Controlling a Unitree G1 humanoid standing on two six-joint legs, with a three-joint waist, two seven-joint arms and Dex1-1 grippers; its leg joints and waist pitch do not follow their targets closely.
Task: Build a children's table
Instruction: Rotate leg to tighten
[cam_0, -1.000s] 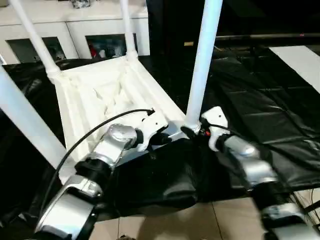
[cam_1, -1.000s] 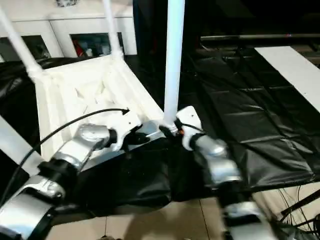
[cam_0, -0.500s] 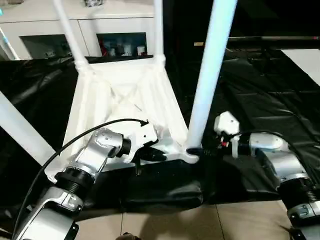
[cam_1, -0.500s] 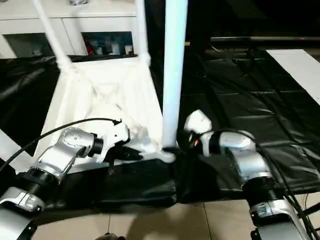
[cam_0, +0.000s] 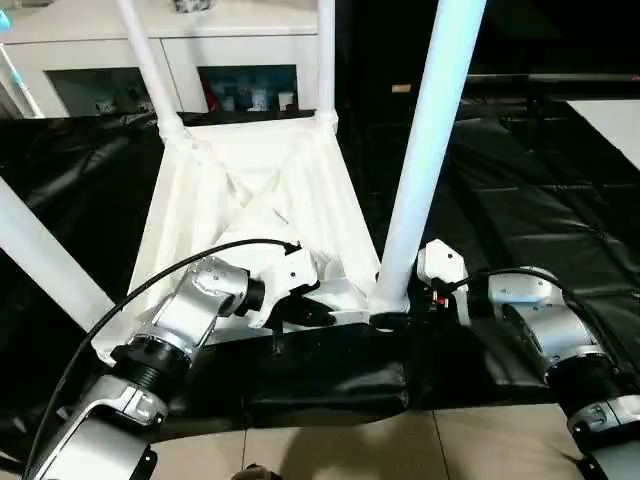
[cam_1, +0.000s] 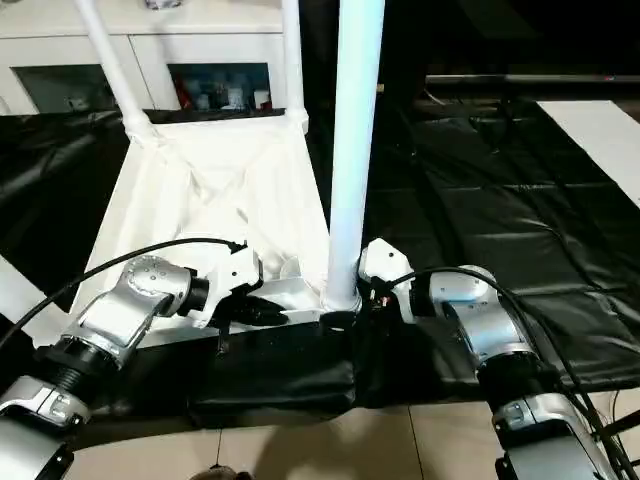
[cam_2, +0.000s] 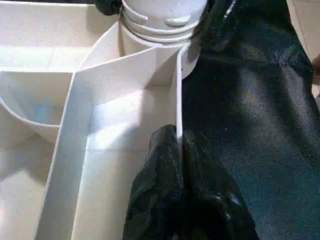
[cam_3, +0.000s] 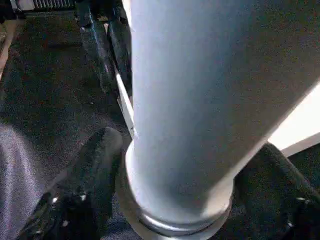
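The white tabletop (cam_0: 200, 200) lies upside down on a black sheet, with a white leg standing in each corner socket. My left gripper (cam_0: 325, 312) is shut on the thin raised rim (cam_2: 178, 95) at the near edge, close to the near right socket. The near right leg (cam_0: 425, 150) rises tall beside it. My right gripper (cam_0: 400, 318) holds that leg at its base, one black finger (cam_3: 85, 190) on each side of the collar. The other legs stand at far right (cam_0: 326, 60), far left (cam_0: 148, 60) and near left (cam_0: 40, 260).
A white cabinet with glass doors (cam_0: 240, 50) stands behind the tabletop. The black sheet (cam_0: 520, 200) covers the work table to the right, with a white panel (cam_0: 615, 115) at its far right edge. Tiled floor (cam_0: 400, 450) shows in front. A black cable (cam_0: 150, 290) arcs over my left forearm.
The camera has shifted. My right gripper has come in from beside the near right leg and closed around its base. The left gripper has kept its hold on the rim.
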